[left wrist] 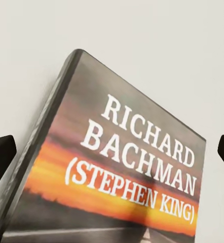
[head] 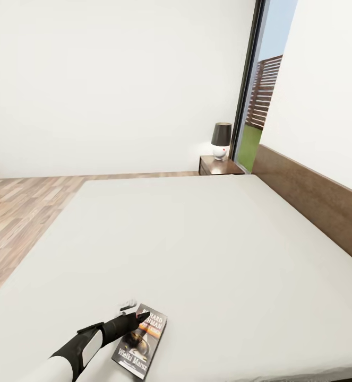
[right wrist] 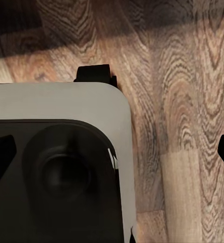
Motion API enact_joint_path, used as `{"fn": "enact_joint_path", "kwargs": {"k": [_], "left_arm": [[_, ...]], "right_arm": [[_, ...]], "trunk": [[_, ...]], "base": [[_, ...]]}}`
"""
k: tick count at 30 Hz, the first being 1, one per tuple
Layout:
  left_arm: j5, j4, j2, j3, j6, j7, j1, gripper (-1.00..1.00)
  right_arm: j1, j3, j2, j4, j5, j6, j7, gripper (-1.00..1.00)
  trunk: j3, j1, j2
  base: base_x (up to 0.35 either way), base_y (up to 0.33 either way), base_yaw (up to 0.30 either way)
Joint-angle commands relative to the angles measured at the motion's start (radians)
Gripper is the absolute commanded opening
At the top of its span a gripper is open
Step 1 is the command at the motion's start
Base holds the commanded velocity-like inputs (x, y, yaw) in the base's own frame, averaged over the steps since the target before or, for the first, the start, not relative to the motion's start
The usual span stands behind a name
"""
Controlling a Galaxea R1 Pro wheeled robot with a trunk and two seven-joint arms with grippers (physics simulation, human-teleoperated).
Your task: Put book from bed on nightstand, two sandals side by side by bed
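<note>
In the head view the wood-plank floor [head: 22, 217] lies left of the bed [head: 197, 239], running back to the white wall [head: 117, 79]; the bed's light-grey mattress spreads across most of the view, with its dark brown headboard [head: 314, 204] along the right side.

Near the bed's front edge the left gripper [head: 136, 318] reaches in from the lower left on its black forearm, its tips over the upper end of the book [head: 141, 342]; the book lies flat on the mattress, cover up, its orange band just beside the fingertips; whether the tips touch the cover cannot be told.

In the left wrist view the book [left wrist: 127, 177] lies between the two dark fingers [left wrist: 0, 159], which stand wide apart at either side, so the left gripper is spread and clasps nothing; the cover reads RICHARD BACHMAN (STEPHEN KING) in white above the orange band.

Beyond the bed's far corner, beside the headboard's end, stands a nightstand [head: 220, 165] with a dark-shaded lamp [head: 221, 140] on top; the dark-framed window [head: 260, 90] rises behind it, showing lawn and a slat fence.

In the right wrist view the right gripper's dark fingertips [right wrist: 1, 157] sit spread at the picture's edges over the plank floor [right wrist: 188, 101]; a grey and black part of the robot's base [right wrist: 66, 167] lies below them.
</note>
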Motion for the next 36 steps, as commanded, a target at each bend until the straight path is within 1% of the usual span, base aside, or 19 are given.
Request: {"fn": "enact_joint_path", "kwargs": {"k": [1, 16, 36], "left_arm": [[0.007, -0.001, 0.0, 0.004, 0.01, -0.004, 0.0, 1.0], [0.007, -0.001, -0.001, 0.004, 0.01, -0.004, 0.0, 1.0], [0.007, -0.001, -0.001, 0.004, 0.01, -0.005, 0.0, 1.0]], "right_arm": [[-0.001, -0.008, -0.001, 0.003, 0.007, -0.006, 0.003, 1.0], [-0.001, -0.008, -0.001, 0.003, 0.007, -0.006, 0.003, 1.0], [-0.001, -0.009, -0.001, 0.003, 0.007, -0.006, 0.003, 1.0]], "trunk": [[-0.001, 0.0, 0.0], [-0.001, 0.0, 0.0], [0.001, 0.0, 0.0]], "base": [[0.0, 0.0, -0.016], [0.0, 0.0, -0.007], [0.0, 0.0, -0.045]]}}
